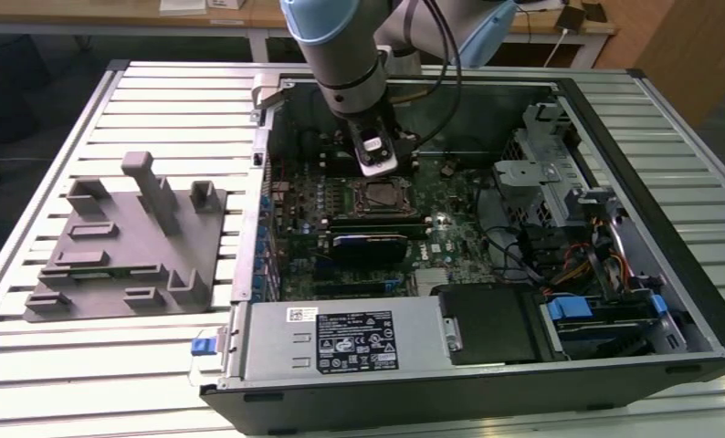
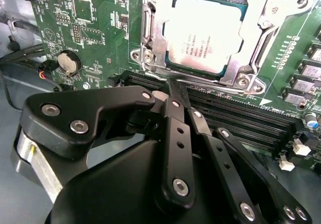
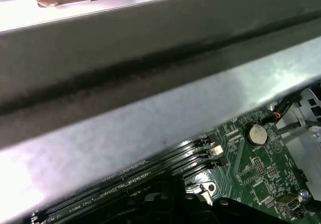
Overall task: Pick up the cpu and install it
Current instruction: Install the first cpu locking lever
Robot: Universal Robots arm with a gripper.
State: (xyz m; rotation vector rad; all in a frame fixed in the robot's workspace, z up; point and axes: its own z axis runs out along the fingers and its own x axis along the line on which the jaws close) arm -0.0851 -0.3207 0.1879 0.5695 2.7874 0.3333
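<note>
The cpu [image 2: 206, 33] sits flat inside the metal socket frame [image 2: 150, 28] on the green motherboard [image 2: 90, 28], in the open computer case [image 1: 655, 301]. In the exterior view the socket [image 1: 379, 194] is near the middle of the board. The chip looks already put in its place, and the frame around it looks closed down.

The cpu looks light, thin and stiff, with a smooth metal top. It is likely slippery and easy to hurt underneath, so the safe place to hold it would be by two facing edges, keeping it level.

The gripper [image 2: 173, 101] has its black fingers [image 2: 176, 128] pressed together with nothing between them. The tips are just beside the near edge of the socket frame, by the long memory slots [image 2: 241, 121]. I cannot tell if they touch the frame.

In the exterior view the arm [image 1: 344, 64] reaches down into the case from the far side, with its wrist pointing almost straight down above the socket. A grey plastic holder [image 1: 125, 251] lies on the table [image 1: 155, 100], at the exterior view's left.
</note>
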